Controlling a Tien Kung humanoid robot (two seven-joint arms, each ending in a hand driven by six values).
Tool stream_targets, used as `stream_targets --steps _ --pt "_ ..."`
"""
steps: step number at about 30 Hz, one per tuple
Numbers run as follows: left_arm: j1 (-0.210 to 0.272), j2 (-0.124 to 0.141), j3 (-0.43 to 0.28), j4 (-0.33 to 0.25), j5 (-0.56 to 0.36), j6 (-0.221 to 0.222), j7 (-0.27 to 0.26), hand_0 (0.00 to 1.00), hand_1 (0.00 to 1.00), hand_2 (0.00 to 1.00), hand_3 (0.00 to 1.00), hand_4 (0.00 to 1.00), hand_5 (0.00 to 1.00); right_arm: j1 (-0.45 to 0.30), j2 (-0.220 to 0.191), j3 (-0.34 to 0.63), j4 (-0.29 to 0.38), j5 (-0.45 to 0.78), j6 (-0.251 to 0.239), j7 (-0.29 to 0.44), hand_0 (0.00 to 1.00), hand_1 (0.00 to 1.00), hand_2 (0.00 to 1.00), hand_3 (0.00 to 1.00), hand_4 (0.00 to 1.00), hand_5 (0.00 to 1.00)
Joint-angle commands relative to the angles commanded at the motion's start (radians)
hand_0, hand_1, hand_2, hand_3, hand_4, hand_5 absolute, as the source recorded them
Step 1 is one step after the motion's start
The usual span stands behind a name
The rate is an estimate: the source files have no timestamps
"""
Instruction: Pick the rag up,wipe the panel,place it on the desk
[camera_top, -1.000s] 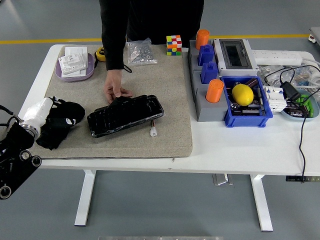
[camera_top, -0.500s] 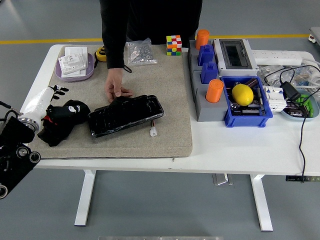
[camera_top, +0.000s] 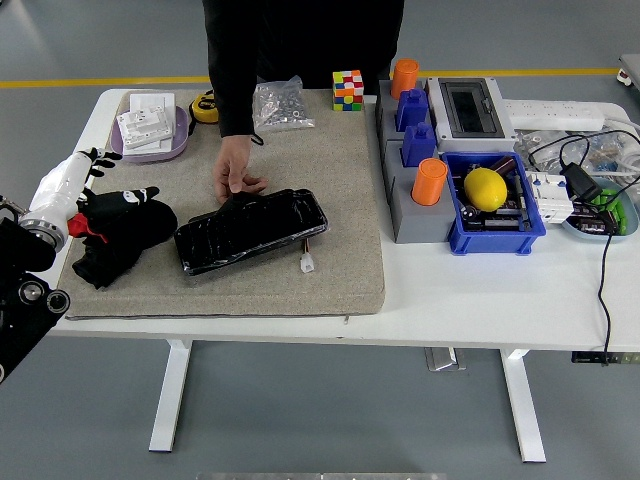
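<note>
The left robot hand (camera_top: 112, 200) now sits a little higher and further back over the mat than it did a moment ago, at the left end of the counter (camera_top: 470, 300). Its black fingers are spread open and raised above the black rag (camera_top: 115, 240), neither closed on the cloth nor lying on it. The rag lies bunched on the tan mat (camera_top: 330, 200), just beside the left end of the shiny black panel (camera_top: 250, 230). It has changed shape and slid a bit toward the left edge since the earlier pictures. I think the wiping is done and the rag is already down. The person's hand (camera_top: 235, 172) stays on the far edge of the panel, as before. The right robot hand is not in the picture.
</note>
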Motion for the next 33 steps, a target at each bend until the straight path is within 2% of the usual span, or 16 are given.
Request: stream_targets --steps 4,7,11,14,19,20,23,25,26,29,31,32,33 --pt "0.011 0.004 -0.040 -0.068 0.009 0.001 0.003 0.444 0.730 0.775 0.780 0.998 0.556 0.001 0.001 0.001 0.000 0.001 -0.001 0.001 0.694 0.457 0.640 0.618 0.998 0.697" --pt "0.017 0.011 -0.055 -0.143 0.020 0.003 0.006 0.444 0.730 0.775 0.780 0.998 0.556 0.000 0.001 0.002 0.000 0.002 -0.001 0.001 0.694 0.457 0.640 0.618 0.998 0.697" --pt "0.016 0.018 -0.052 -0.198 0.020 0.003 0.005 0.444 0.726 0.771 0.779 0.998 0.557 0.000 0.003 0.002 0.000 0.004 -0.002 0.002 0.694 0.457 0.640 0.618 0.998 0.697" --pt "0.015 0.025 -0.046 -0.220 0.008 0.014 -0.028 0.450 0.710 0.744 0.769 0.998 0.557 0.000 0.006 0.002 0.000 0.006 -0.003 0.004 0.694 0.457 0.640 0.617 0.998 0.698" --pt "0.024 0.026 -0.051 -0.223 -0.051 0.033 -0.148 0.450 0.710 0.744 0.769 0.998 0.557 -0.002 0.011 0.006 -0.001 0.006 -0.002 0.004 0.694 0.457 0.640 0.617 0.998 0.698" --pt "0.029 0.024 -0.049 -0.222 -0.075 0.050 -0.175 0.451 0.681 0.720 0.744 0.998 0.534 -0.004 0.012 0.010 -0.001 0.005 -0.002 0.004 0.694 0.458 0.640 0.617 0.998 0.698" --pt "0.039 0.018 -0.046 -0.218 -0.146 0.087 -0.242 0.451 0.681 0.720 0.744 0.998 0.534 -0.006 0.012 0.013 -0.001 0.003 -0.002 0.003 0.694 0.458 0.640 0.617 0.998 0.698" --pt "0.046 0.014 -0.043 -0.213 -0.212 0.110 -0.291 0.451 0.681 0.720 0.744 0.998 0.534 -0.007 0.012 0.013 0.000 0.004 -0.002 0.003 0.694 0.458 0.640 0.617 0.998 0.698" --pt "0.049 0.012 -0.041 -0.211 -0.250 0.118 -0.315 0.453 0.664 0.693 0.663 0.895 0.453 -0.007 0.012 0.014 0.000 0.004 -0.002 0.003 0.694 0.457 0.640 0.617 0.998 0.699" --pt "0.056 0.004 -0.033 -0.198 -0.366 0.138 -0.384 0.453 0.664 0.693 0.663 0.895 0.453 -0.007 0.014 0.013 0.001 0.005 -0.003 0.004 0.694 0.457 0.640 0.617 0.998 0.699" --pt "0.062 -0.001 -0.029 -0.188 -0.448 0.136 -0.423 0.453 0.664 0.693 0.663 0.895 0.453 -0.008 0.014 0.011 0.002 0.007 -0.004 0.005 0.694 0.457 0.640 0.617 0.998 0.699" --pt "0.065 -0.003 -0.026 -0.183 -0.487 0.133 -0.443 0.463 0.657 0.680 0.621 0.883 0.443 -0.007 0.015 0.010 0.002 0.008 -0.005 0.006 0.695 0.457 0.640 0.617 0.998 0.700" --pt "0.068 -0.005 -0.024 -0.178 -0.533 0.129 -0.462 0.463 0.657 0.680 0.621 0.883 0.443 -0.007 0.015 0.010 0.003 0.009 -0.005 0.006 0.695 0.457 0.640 0.617 0.998 0.700"
